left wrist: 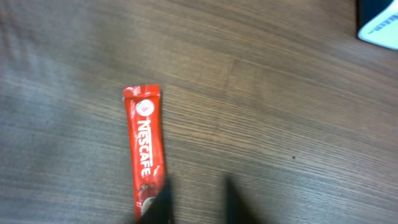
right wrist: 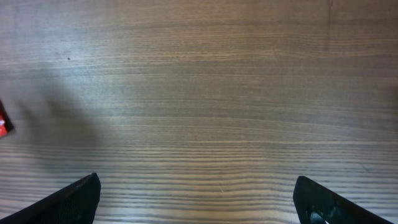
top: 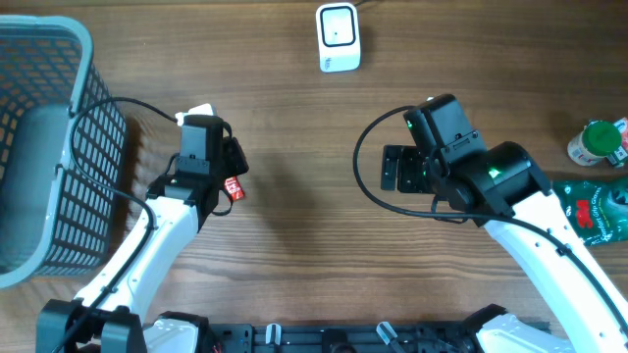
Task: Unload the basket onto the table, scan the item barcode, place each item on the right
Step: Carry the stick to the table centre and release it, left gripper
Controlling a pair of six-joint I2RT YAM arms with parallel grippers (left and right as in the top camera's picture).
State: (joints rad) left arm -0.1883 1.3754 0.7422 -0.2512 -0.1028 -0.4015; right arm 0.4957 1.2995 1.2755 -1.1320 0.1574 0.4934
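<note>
A red Nescafe stick sachet lies flat on the wooden table; its red end shows under my left arm and at the left edge of the right wrist view. My left gripper hangs just above it, open by a narrow gap with bare wood between the fingers. The left finger overlaps the sachet's near end and nothing is gripped. A white barcode scanner stands at the table's far edge. To the right, my right gripper is wide open over bare wood, also seen from overhead.
A grey mesh basket stands at the left edge. A green-capped bottle and a green packet lie at the far right. A white and dark corner shows at the top right of the left wrist view.
</note>
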